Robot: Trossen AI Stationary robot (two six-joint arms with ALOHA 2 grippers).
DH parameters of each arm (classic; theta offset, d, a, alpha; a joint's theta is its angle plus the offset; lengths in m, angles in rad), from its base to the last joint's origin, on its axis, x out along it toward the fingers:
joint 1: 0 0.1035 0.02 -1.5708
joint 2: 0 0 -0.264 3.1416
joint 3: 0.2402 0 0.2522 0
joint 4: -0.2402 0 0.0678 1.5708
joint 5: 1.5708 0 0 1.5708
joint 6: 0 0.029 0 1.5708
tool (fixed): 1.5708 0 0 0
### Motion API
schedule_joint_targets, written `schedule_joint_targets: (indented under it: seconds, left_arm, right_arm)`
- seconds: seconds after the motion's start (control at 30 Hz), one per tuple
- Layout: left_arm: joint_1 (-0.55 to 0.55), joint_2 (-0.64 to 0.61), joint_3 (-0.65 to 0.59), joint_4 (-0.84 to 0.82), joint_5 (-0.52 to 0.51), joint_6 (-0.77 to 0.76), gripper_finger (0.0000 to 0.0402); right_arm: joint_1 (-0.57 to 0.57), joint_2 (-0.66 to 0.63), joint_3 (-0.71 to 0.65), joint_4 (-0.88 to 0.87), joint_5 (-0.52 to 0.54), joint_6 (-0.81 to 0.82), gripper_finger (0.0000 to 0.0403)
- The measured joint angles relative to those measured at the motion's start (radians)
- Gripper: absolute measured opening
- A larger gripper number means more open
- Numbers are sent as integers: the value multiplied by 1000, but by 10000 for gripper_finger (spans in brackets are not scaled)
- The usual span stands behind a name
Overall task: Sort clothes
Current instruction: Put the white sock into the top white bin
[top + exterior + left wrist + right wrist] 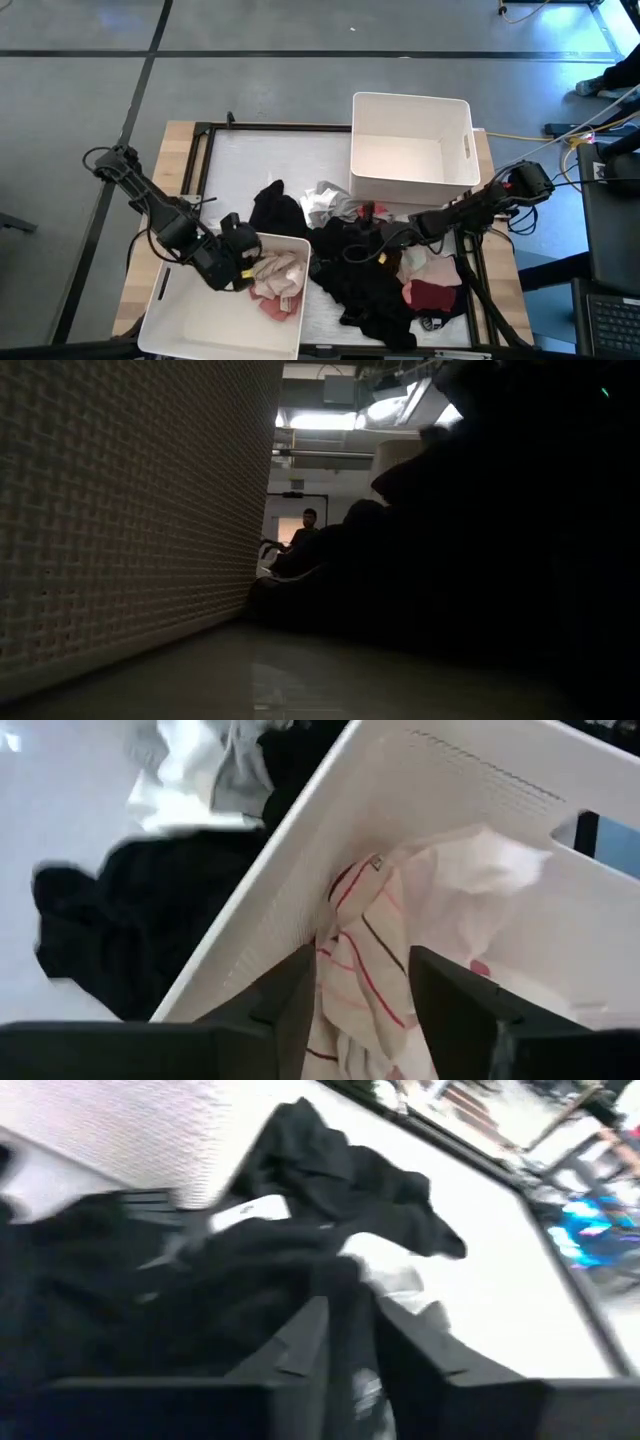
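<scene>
While our left pincer point(243, 262) is hanging open over the pink-striped garment point(278, 278) in the front-left bin point(170, 315), our right pincer point(385, 240), slightly parted, is nosing into the black clothes point(365, 285) still heaped mid-counter point(225, 165), leaving most unsorted.

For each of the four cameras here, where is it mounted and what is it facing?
High view: overhead, straight down on the table, both arms and two bins.
Low view: at tabletop height, facing the room between a bin wall and dark clothes; no arm is identifiable.
Left wrist view: looks past the left pincer into the near bin at a striped pink-and-white garment.
Right wrist view: looks past the right pincer at black clothes.
Shared: high and left wrist views both show the striped garment.
</scene>
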Motion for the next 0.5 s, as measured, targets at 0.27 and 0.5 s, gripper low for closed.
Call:
schedule_joint_targets:
  seconds: [0.27, 0.5]
  left_arm:
    - [-122, 0, 0, 0, -231, 112, 160]
    - [-220, 0, 0, -1, -468, 206, 160]
  right_arm:
    - [-80, 34, 282, -377, 107, -27, 190]
    - [-145, 223, 520, -608, 74, -154, 200]
